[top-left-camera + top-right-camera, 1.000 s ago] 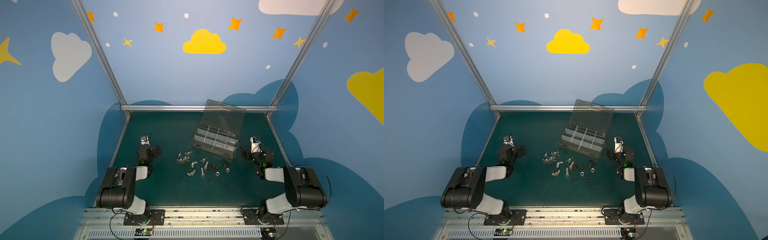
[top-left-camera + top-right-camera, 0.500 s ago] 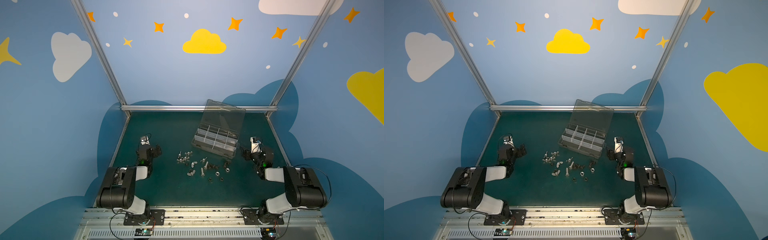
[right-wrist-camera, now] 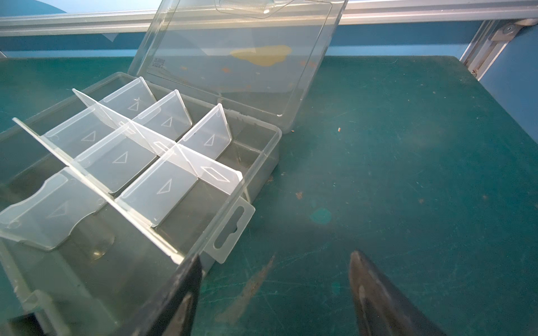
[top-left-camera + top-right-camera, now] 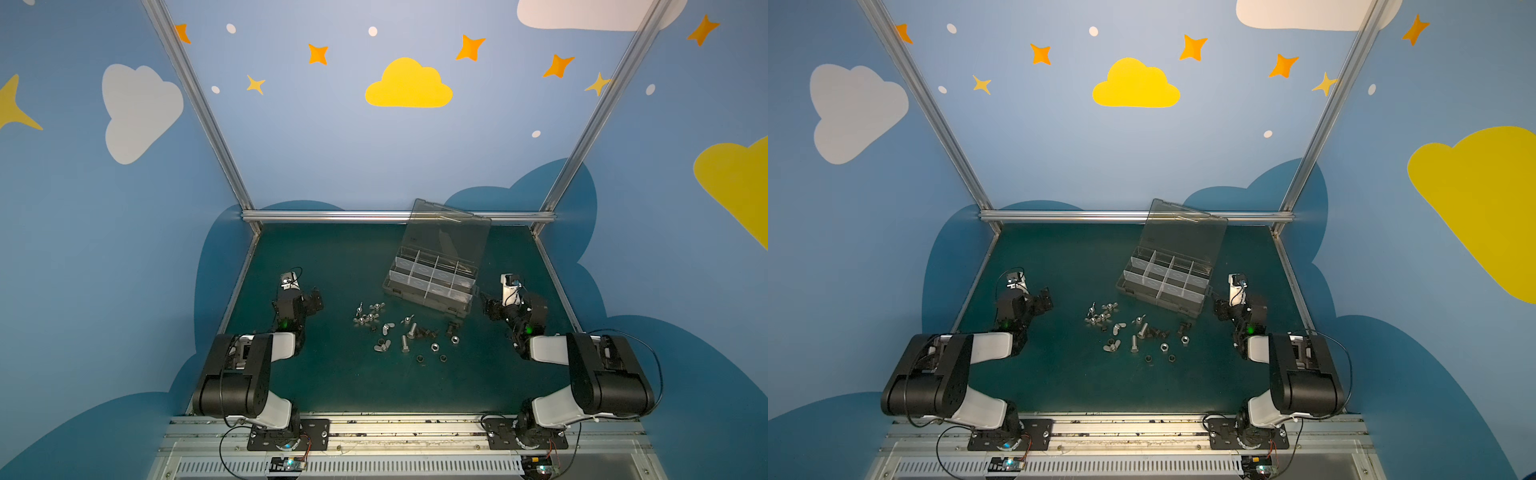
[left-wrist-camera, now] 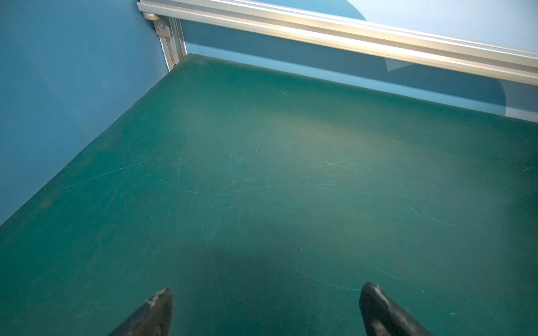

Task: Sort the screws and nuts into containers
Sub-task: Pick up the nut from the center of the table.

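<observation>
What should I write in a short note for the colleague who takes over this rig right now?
Left gripper: open, empty, over bare mat.
Right gripper: open, empty, beside the organizer box.
Screws and nuts: loose on the mat, between the box and the robot.
Lid up; the compartments that show look empty.
Done: nothing sorted. Left: every piece.

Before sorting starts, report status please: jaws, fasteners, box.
Left gripper: jaws open, empty. Right gripper: jaws open, empty, beside organizer box. Screws, nuts loose on mat; lid up. Path clear.
</observation>
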`<move>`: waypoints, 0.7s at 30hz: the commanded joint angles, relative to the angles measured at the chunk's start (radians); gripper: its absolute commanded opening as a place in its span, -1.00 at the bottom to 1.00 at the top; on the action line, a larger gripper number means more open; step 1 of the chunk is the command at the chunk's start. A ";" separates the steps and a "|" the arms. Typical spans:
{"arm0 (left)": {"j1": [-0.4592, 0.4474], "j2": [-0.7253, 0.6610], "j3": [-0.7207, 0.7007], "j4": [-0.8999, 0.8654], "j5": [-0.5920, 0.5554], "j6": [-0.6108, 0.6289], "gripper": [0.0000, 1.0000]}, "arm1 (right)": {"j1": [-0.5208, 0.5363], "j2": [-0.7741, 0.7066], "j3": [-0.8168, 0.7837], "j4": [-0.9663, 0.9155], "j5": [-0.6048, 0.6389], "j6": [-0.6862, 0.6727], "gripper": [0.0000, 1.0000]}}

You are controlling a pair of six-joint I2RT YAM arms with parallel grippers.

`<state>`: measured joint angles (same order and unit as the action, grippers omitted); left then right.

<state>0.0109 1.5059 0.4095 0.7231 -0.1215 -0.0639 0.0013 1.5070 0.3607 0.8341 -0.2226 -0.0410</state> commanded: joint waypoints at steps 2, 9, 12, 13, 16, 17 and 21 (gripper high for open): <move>0.000 0.010 0.011 0.012 -0.007 -0.002 0.99 | -0.005 0.010 0.020 0.016 -0.011 0.004 0.56; 0.000 0.008 0.011 0.010 -0.006 -0.002 0.99 | -0.006 0.010 0.020 0.018 -0.011 0.004 0.56; -0.001 0.007 0.009 0.012 -0.006 -0.002 0.99 | -0.007 0.009 0.019 0.019 -0.009 0.001 0.56; 0.000 0.008 0.009 0.013 -0.006 -0.002 0.99 | -0.006 0.010 0.018 0.020 -0.010 0.002 0.56; 0.000 0.001 0.020 -0.014 -0.007 -0.002 0.99 | -0.003 0.007 0.015 0.022 -0.005 0.000 0.56; 0.001 -0.001 0.021 -0.013 -0.008 -0.003 0.99 | -0.001 0.006 0.017 0.023 -0.008 0.000 0.56; 0.000 -0.024 0.038 -0.060 -0.030 -0.013 0.99 | 0.009 -0.048 0.072 -0.120 0.000 -0.016 0.56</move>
<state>0.0109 1.5040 0.4122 0.7078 -0.1257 -0.0650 0.0021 1.5021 0.3805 0.7918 -0.2256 -0.0456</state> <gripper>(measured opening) 0.996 0.779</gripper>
